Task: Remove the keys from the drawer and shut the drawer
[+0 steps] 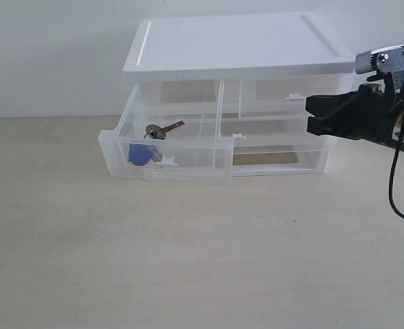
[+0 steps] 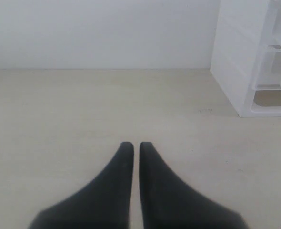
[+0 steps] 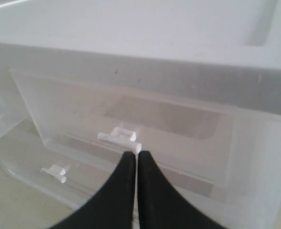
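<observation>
left end effector and right end effector are closed, empty; keys lie in the pulled-out drawer.

keys: seen through the cloudy drawer wall, too small to count. blue fob smeared by the plastic. right claw: its arm and cable are cut by the frame edge. Wrist view can't settle whether the tip touches the white tab. left claw: finger bases blurred and cropped. cabinet cropped there too.
</observation>
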Available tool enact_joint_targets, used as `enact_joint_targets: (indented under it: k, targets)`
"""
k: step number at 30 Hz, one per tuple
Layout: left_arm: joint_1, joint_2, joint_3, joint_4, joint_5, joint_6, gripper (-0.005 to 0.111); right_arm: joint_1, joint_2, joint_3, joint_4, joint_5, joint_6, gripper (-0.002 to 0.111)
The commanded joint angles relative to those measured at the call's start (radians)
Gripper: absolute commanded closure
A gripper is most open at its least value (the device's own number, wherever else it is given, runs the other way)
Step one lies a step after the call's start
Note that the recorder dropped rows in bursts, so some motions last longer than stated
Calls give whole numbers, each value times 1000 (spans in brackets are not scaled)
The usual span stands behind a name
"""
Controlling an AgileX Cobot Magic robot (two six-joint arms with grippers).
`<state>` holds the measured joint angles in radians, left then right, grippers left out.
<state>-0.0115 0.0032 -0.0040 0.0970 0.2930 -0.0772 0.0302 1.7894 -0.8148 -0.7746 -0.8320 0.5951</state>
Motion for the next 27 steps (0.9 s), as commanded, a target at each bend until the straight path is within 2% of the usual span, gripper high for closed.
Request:
enact_joint_targets:
  k: [1, 10, 14, 17, 22, 27]
  targets:
    - [3, -3, 4, 1, 3, 2, 102, 3, -13, -5, 7, -1, 1, 108]
    - [3, -3, 4, 1, 3, 2, 102, 3, -13, -5, 7, -1, 1, 108]
    - [3, -3, 4, 1, 3, 2, 102, 3, -13, -5, 34, -107, 26, 108]
    - [3, -3, 4, 1, 3, 2, 102, 1, -23, -5, -56, -162, 207, 108]
    - [3, -3, 4, 1, 3, 2, 102, -1, -101, -5, -418, -216, 177, 108]
    - [3, -3, 4, 1, 3, 2, 102, -1, -247, -5, -586, -225, 231, 108]
